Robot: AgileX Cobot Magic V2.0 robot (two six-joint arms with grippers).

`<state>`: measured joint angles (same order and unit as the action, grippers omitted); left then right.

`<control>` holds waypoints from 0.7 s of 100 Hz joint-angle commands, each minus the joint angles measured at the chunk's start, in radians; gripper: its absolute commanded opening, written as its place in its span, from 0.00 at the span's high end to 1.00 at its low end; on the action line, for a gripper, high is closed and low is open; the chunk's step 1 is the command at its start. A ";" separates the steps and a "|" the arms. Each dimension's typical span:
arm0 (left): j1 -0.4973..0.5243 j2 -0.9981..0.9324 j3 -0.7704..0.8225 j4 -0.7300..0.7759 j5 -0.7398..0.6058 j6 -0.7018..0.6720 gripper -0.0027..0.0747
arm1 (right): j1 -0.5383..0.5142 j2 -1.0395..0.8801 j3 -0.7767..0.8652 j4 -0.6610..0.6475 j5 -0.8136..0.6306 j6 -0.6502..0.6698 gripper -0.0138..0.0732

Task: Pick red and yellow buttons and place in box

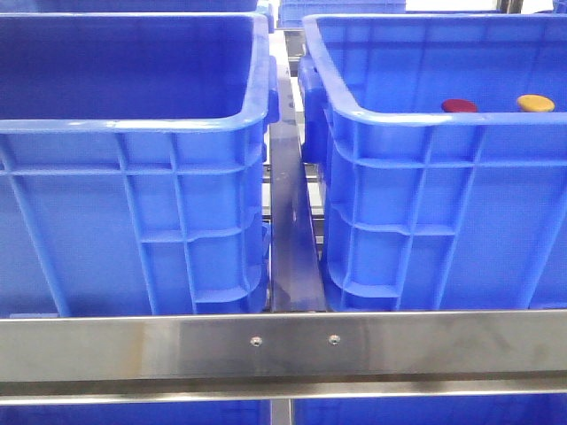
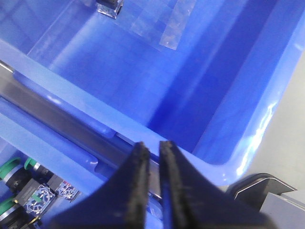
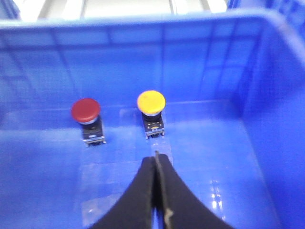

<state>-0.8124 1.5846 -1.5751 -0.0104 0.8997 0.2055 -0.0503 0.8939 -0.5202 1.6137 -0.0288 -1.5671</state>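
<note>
The dark red button (image 1: 459, 105) and the yellow button (image 1: 535, 103) stand side by side on the floor of the right blue box (image 1: 425, 118), near its far wall. In the right wrist view the red button (image 3: 86, 109) and the yellow button (image 3: 151, 101) sit on small black bases inside the box (image 3: 143, 24). My right gripper (image 3: 156, 155) is shut and empty, hanging inside the box just short of the yellow button. My left gripper (image 2: 152, 145) is shut to a thin slit, empty, above a blue crate's rim (image 2: 143, 136). Neither gripper shows in the front view.
A second blue crate (image 1: 133, 124) with a darker interior stands on the left. A metal rail (image 1: 292, 221) runs between the crates, and a steel bar (image 1: 283, 345) crosses the front. In the left wrist view a small black block (image 2: 107, 7) lies in the crate and green switch parts (image 2: 19, 176) lie beyond the rail.
</note>
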 commanded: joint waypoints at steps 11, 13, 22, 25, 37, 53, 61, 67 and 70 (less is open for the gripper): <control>-0.011 -0.057 -0.029 -0.020 -0.063 -0.011 0.99 | -0.005 -0.255 0.092 0.011 0.057 -0.005 0.92; -0.011 -0.058 -0.029 -0.020 -0.063 -0.011 0.99 | -0.005 -0.282 0.101 0.011 0.065 -0.005 0.92; -0.011 -0.062 -0.029 -0.024 -0.061 -0.011 0.99 | -0.005 -0.398 0.151 0.011 0.106 -0.005 0.92; -0.011 -0.066 -0.029 -0.024 -0.061 -0.011 0.99 | -0.005 -0.432 0.170 0.011 0.121 -0.005 0.92; -0.011 -0.093 -0.021 -0.024 -0.067 -0.011 0.99 | -0.005 -0.568 0.234 0.011 0.161 -0.005 0.92; -0.011 -0.160 0.061 -0.002 -0.119 -0.011 0.99 | -0.005 -0.718 0.307 0.011 0.205 -0.005 0.92; -0.011 -0.207 0.136 0.002 -0.179 -0.011 0.99 | -0.005 -0.775 0.332 0.011 0.232 -0.005 0.92; -0.011 -0.244 0.194 0.010 -0.222 -0.011 0.99 | -0.005 -0.810 0.350 0.011 0.245 -0.005 0.92; -0.011 -0.263 0.232 0.010 -0.250 -0.011 0.99 | -0.005 -0.822 0.357 0.011 0.247 -0.005 0.92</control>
<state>-0.8124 1.3995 -1.3876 0.0000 0.7727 0.2055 -0.0503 0.0993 -0.1566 1.6137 0.1886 -1.5671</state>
